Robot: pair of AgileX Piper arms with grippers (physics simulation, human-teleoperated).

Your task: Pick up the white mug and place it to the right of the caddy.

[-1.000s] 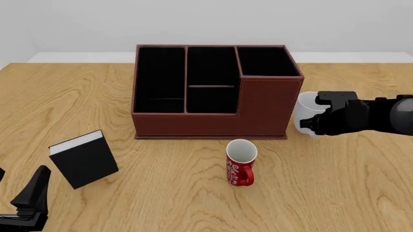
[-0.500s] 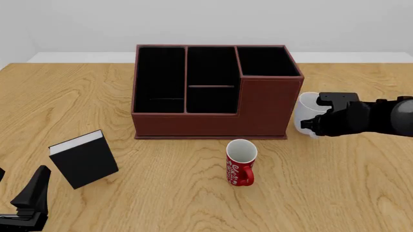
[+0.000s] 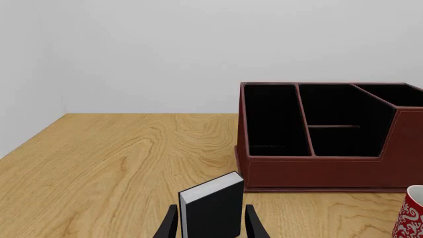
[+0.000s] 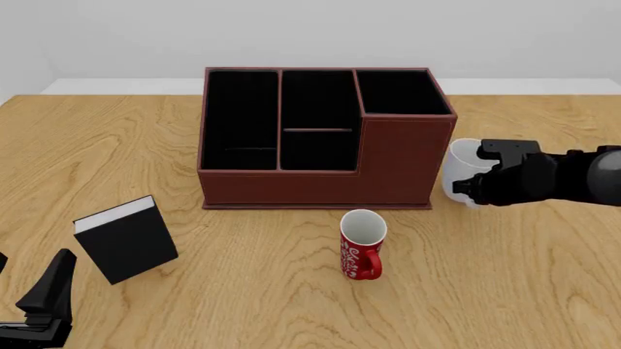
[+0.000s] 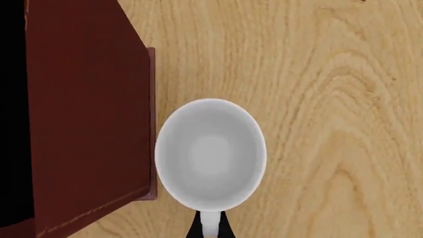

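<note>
Right end effector (image 4: 473,187) at right of frame pinches the white mug (image 4: 460,169) by its handle, upright just right of the caddy (image 4: 388,163); left end effector (image 3: 211,227) released, book (image 3: 211,208) just beyond its fingers

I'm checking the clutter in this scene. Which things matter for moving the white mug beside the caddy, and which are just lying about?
Part of the job:
- white mug, upright on the table just right of the caddy
- caddy
- right gripper, at the mug's handle

Lying about:
- red mug, in front of the caddy
- book, front left
- left gripper, idle near the book
</note>
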